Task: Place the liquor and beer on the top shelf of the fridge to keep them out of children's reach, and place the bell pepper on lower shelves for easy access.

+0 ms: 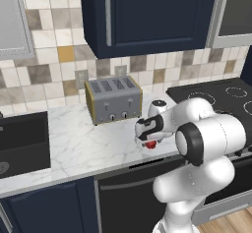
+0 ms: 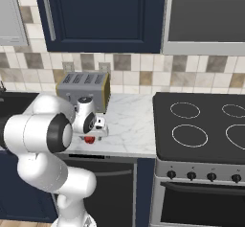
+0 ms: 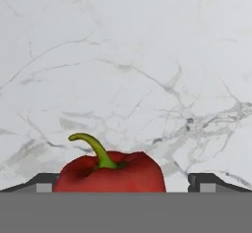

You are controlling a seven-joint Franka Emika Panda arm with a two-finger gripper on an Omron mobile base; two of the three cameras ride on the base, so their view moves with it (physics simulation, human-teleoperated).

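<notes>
In front of the toaster (image 1: 114,99), the bell pepper (image 3: 110,172) is sitting on the marble surface (image 1: 78,143) between the wide-open, empty tool's (image 3: 126,183) fingertips, ungrasped, so every placement in the fridge is seemingly remaining.

White marble countertop (image 1: 88,138) with grey veining, bearing: one four-slot silver toaster (image 1: 114,99) with brass-coloured sides, set near the tiled wall; one small red bell pepper (image 3: 110,172) with green stem, near the front edge.
</notes>
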